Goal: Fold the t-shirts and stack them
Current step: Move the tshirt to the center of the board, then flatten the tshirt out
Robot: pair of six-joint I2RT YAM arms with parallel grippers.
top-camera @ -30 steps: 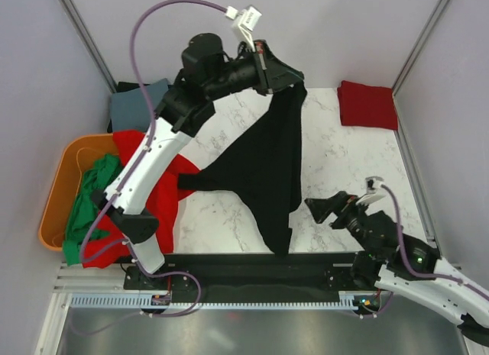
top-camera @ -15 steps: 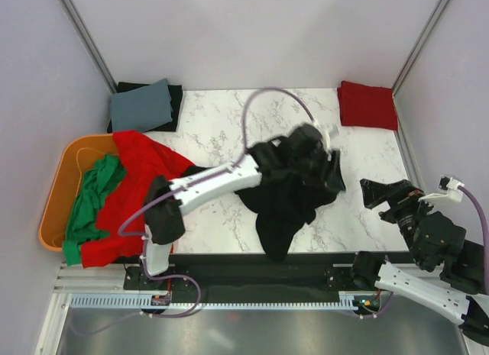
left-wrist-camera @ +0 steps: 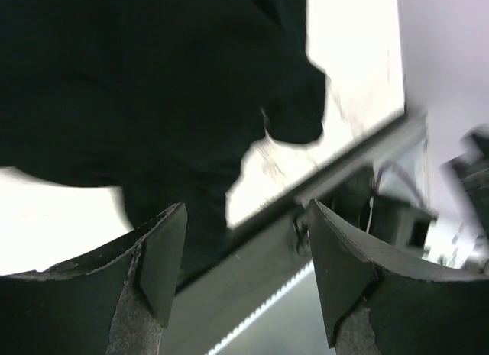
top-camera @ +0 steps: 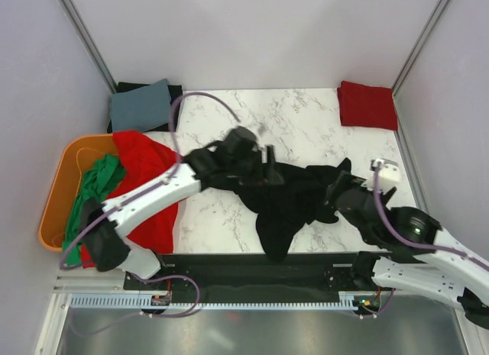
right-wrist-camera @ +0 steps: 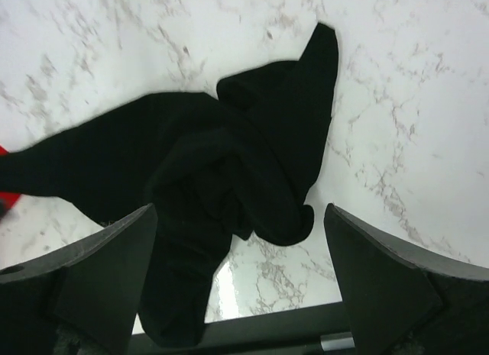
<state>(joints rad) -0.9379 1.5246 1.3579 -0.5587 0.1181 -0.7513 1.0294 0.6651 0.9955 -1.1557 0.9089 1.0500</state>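
black t-shirt [top-camera: 286,202] dropped: hung from left gripper [left-wrist-camera: 244,210] a second ago, now a crumpled heap mid table [top-camera: 229,111].
left gripper spread, empty, at heap's 10 o'clock; right gripper [right-wrist-camera: 241,210] wide apart over its 3 o'clock end. Needs flattening before any fold.

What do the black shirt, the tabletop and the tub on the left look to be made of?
Black shirt: soft matte cloth, judging by its limp folds and bunching; the weave is too fine to see.
Tabletop: smooth white surface with grey veining. It could be marble or a marble-print laminate; I cannot tell which.
Tub: orange, probably moulded plastic, going by its even colour and rounded rim.
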